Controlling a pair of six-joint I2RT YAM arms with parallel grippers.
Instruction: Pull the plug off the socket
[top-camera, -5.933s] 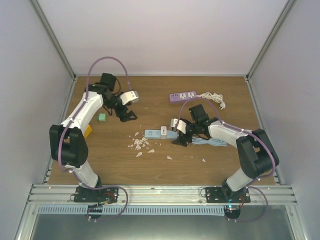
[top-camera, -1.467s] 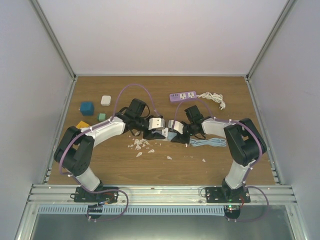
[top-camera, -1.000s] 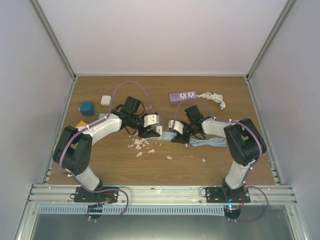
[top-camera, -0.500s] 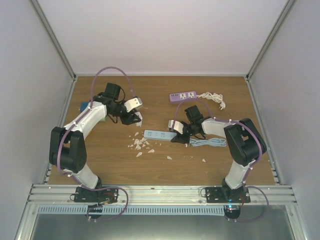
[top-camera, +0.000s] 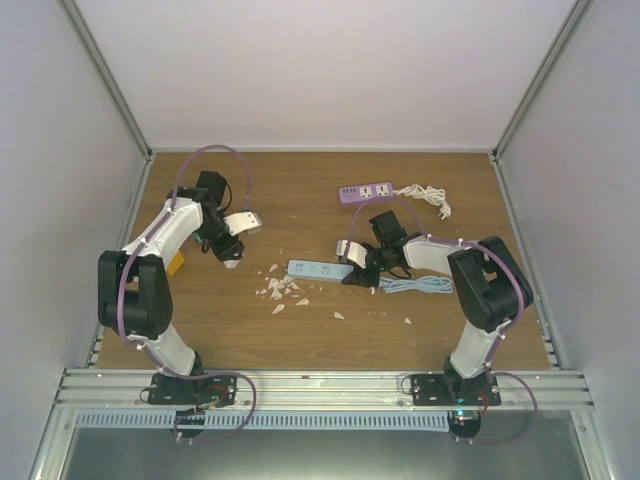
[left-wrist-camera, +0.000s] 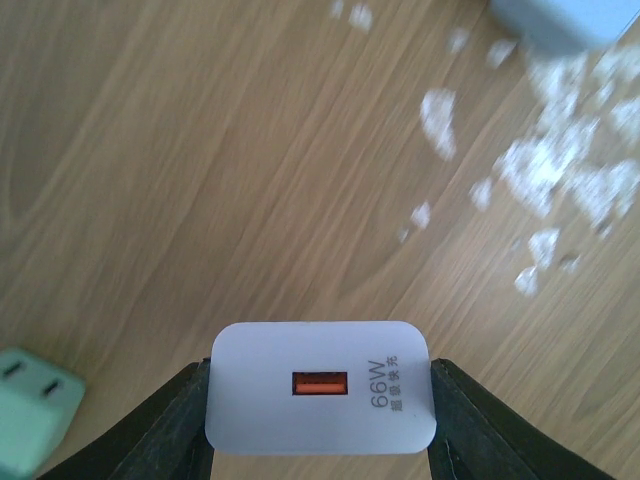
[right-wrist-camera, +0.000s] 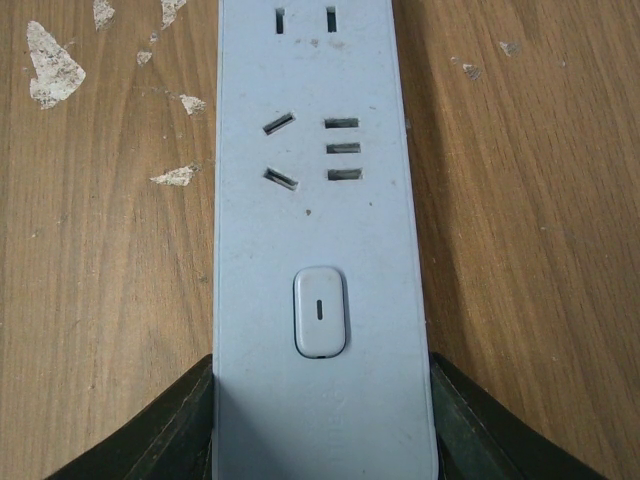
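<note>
White 66W plug (left-wrist-camera: 320, 388) is gripped in the left gripper (top-camera: 231, 252), left of centre and well apart from the blue socket strip (right-wrist-camera: 318, 180). Right gripper (top-camera: 355, 270) is clenched on the strip's switch end.

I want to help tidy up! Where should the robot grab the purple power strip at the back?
Across its two long sides, near the middle of the purple power strip, coming straight down from above. It lies flat on the table, long and narrow, so the short width fits a gripper best. Stay off the right end, where the white cord comes out.
</note>
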